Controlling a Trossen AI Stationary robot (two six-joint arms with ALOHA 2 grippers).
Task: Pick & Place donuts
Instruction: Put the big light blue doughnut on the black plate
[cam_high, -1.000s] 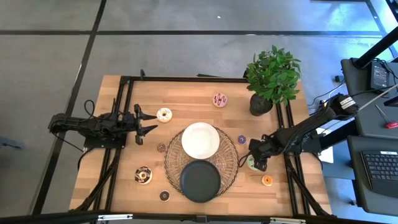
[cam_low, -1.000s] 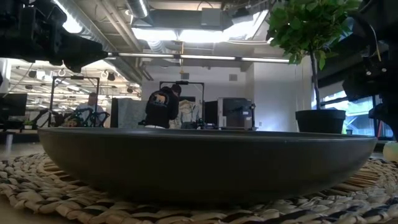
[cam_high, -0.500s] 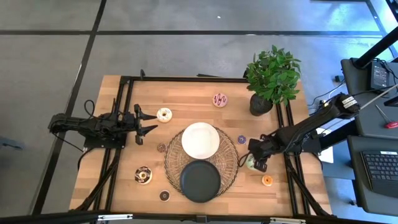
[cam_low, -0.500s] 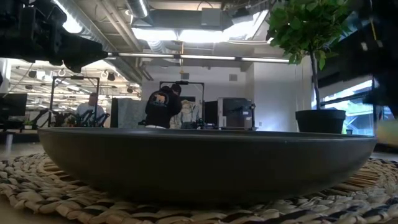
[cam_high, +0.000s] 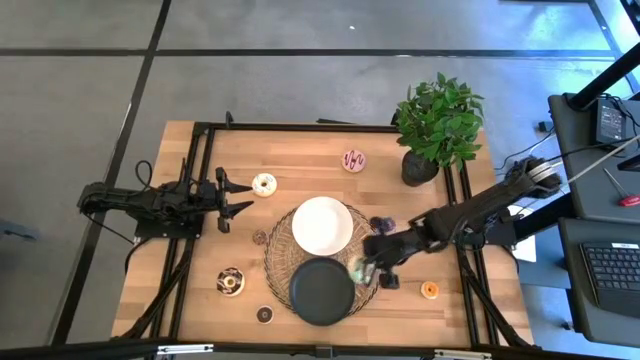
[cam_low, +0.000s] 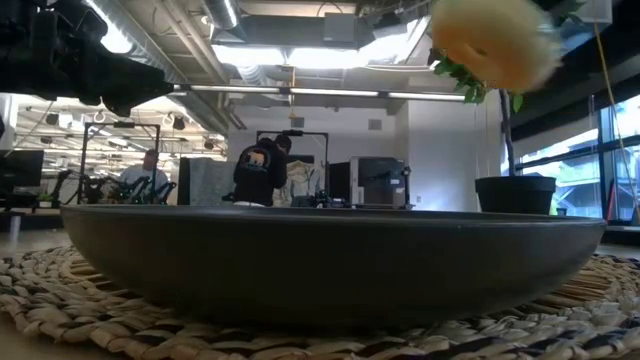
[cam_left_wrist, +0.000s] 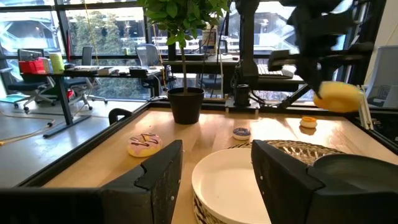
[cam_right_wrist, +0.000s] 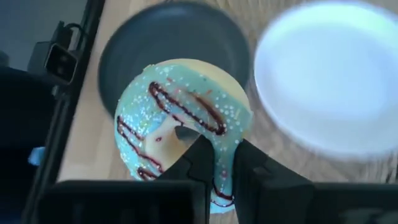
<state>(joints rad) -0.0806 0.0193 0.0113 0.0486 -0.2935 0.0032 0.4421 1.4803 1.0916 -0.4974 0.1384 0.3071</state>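
My right gripper (cam_high: 366, 268) is shut on a green-iced donut (cam_right_wrist: 183, 124) with dark red stripes. It holds the donut in the air over the right rim of the black plate (cam_high: 322, 290). In the low view the donut (cam_low: 495, 40) shows high above that plate, and in the left wrist view the donut (cam_left_wrist: 339, 98) shows past the white plate. My left gripper (cam_high: 240, 197) waits open at the table's left, beside a cream donut (cam_high: 264, 185). A pink-striped donut (cam_high: 354, 160) and a chocolate one (cam_high: 231, 282) lie flat on the wood. My right gripper pinches the donut's ring (cam_right_wrist: 224, 163) at the side nearest the wrist. One finger (cam_right_wrist: 198, 158) reaches into the hole and the other (cam_right_wrist: 252, 171) lies outside the rim. The donut is lifted clear of table and plates, icing toward the wrist camera.
A white plate (cam_high: 322, 225) and the black plate sit on a round woven mat (cam_high: 275, 250) at mid-table. A potted plant (cam_high: 438, 125) stands at the far right. Mini donuts lie about: purple (cam_high: 381, 224), orange (cam_high: 430, 290), brown (cam_high: 264, 314).
My right gripper has lifted the green donut off the wood to the right of the mat and carried it up and toward the table's left, to the black plate's right rim. The donut now hangs clear of the table.
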